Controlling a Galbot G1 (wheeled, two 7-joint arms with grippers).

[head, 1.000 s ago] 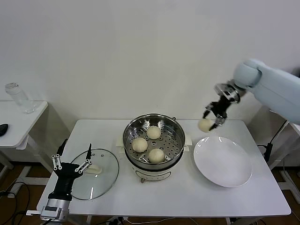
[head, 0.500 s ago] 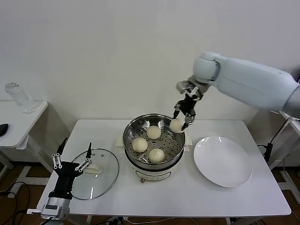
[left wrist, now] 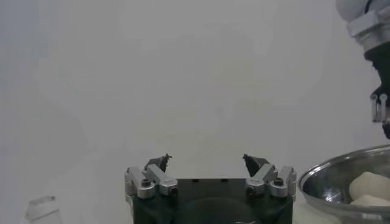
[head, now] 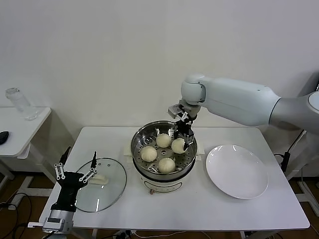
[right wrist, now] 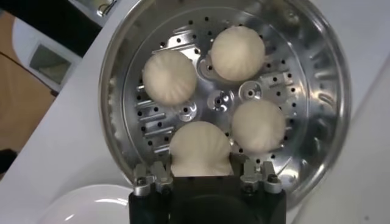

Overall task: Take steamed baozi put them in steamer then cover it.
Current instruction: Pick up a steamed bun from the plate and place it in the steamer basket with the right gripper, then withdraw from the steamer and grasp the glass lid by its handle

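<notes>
I count four steamed baozi in all: three sit on the perforated tray and the fourth is between the fingers of the right gripper, all within one steamer. I see one cover lying flat, one white plate, one clear jar and three tables, the main table and a side table at each side. Two grippers are in my feed, the right one and the left gripper, each on its own arm.
</notes>
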